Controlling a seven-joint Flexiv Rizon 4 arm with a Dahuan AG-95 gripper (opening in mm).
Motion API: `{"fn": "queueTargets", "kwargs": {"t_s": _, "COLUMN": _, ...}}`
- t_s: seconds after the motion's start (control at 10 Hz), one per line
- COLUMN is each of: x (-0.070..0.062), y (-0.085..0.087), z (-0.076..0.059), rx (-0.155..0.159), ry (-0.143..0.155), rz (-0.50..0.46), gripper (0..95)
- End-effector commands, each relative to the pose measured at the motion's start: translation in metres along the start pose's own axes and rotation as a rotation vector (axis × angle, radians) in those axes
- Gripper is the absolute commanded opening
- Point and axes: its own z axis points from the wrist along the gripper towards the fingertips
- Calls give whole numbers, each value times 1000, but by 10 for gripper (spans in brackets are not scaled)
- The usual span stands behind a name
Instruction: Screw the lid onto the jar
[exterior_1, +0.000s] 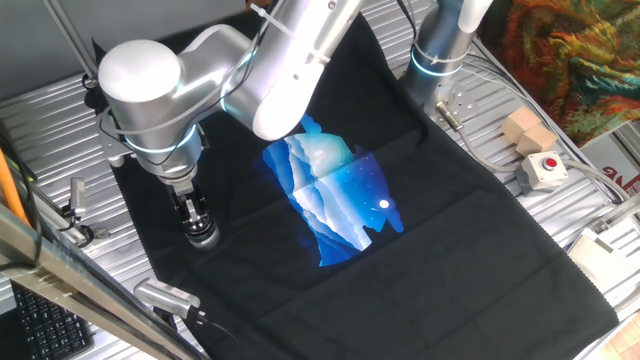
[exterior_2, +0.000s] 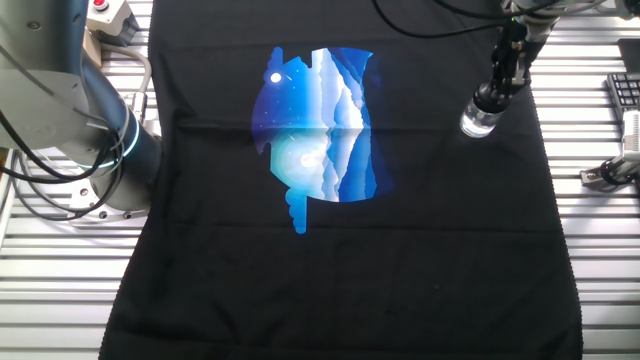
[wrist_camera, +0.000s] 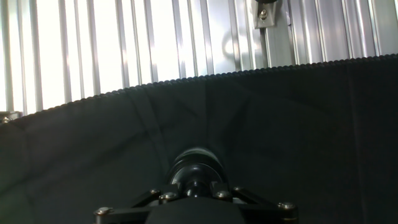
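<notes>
The jar (exterior_1: 203, 237), small and of clear shining glass, hangs upright from my gripper above the black cloth near its left edge; in the other fixed view the jar (exterior_2: 479, 123) sits at the upper right. My gripper (exterior_1: 196, 220) points straight down at its top, fingers drawn close together around the dark lid (exterior_2: 488, 101) that rests on the jar's mouth. In the hand view the dark round lid (wrist_camera: 196, 163) shows just beyond my gripper (wrist_camera: 194, 184), and the jar beneath is hidden.
A black cloth (exterior_1: 440, 250) with a blue print (exterior_1: 335, 200) covers the slatted table. A red-buttoned box (exterior_1: 543, 170) and a wooden block (exterior_1: 527, 130) lie at the right. A grey metal cylinder (exterior_1: 165, 295) lies near the jar, and a keyboard (exterior_1: 40, 325) is at the front left.
</notes>
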Motion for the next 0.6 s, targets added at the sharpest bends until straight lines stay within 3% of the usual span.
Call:
{"fn": "queueTargets", "kwargs": {"t_s": 0.1, "x": -1, "y": 0, "z": 1, "rx": -2, "ry": -4, "rz": 1, "gripper": 0}}
{"fn": "queueTargets", "kwargs": {"t_s": 0.6, "x": -1, "y": 0, "z": 2, "rx": -3, "ry": -11, "rz": 4, "gripper": 0}}
